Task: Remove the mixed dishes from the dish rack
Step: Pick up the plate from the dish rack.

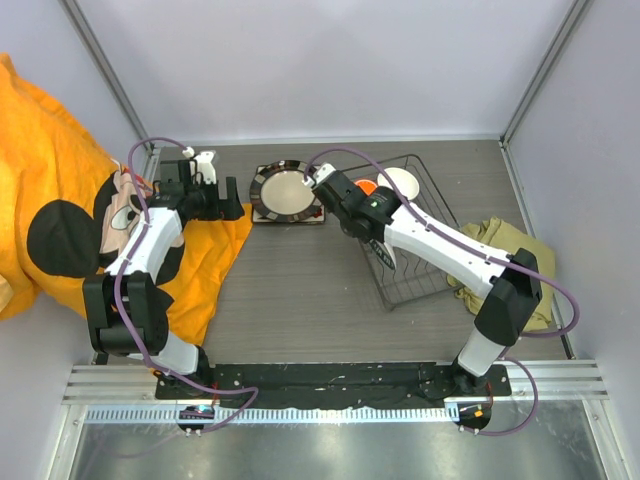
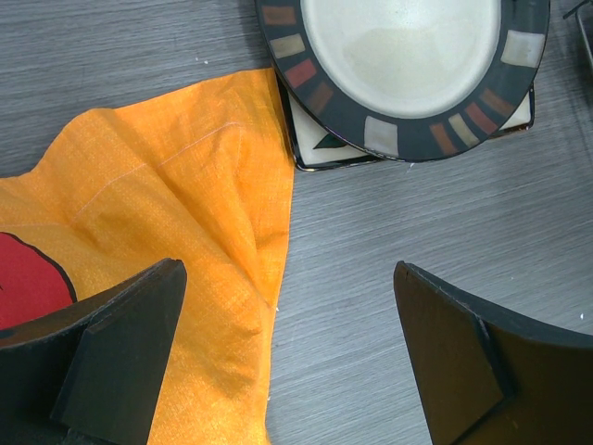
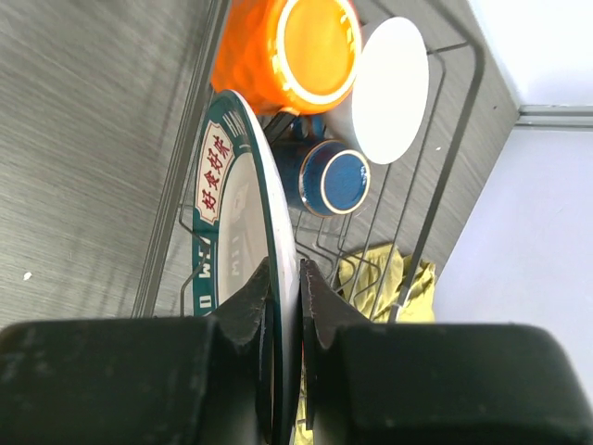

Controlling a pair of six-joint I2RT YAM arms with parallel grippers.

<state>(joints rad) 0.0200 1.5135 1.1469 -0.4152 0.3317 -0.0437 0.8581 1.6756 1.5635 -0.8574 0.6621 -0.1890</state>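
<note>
Right gripper [image 3: 283, 278]: jaws pinched on the rim of a green-rimmed plate [image 3: 236, 195], which stands on edge between the fingers. The red lettering on its border is clear enough to read. The fingers cover the plate's near part, so we cannot tell whether its lower edge touches the dish rack [image 3: 445, 176].

Beyond the plate, inside the rack: an orange mug [image 3: 296, 46], a small dark-blue cup [image 3: 334, 176] partly hidden behind the plate, and a white bowl [image 3: 391, 88]. An olive cloth [image 3: 371, 278] shows through the wires.

From above, the arm hides part of the held plate and some of the rack's contents.

Left gripper [image 2: 287, 278]: jaws spread wide and gripping nothing, over the edge of an orange cloth [image 2: 185, 204] and bare table [image 2: 417, 232]. Ahead of it, a round dark-rimmed plate [image 2: 398, 56] lies on a square cream plate [image 2: 320, 153], of which we see a few corners.
</note>
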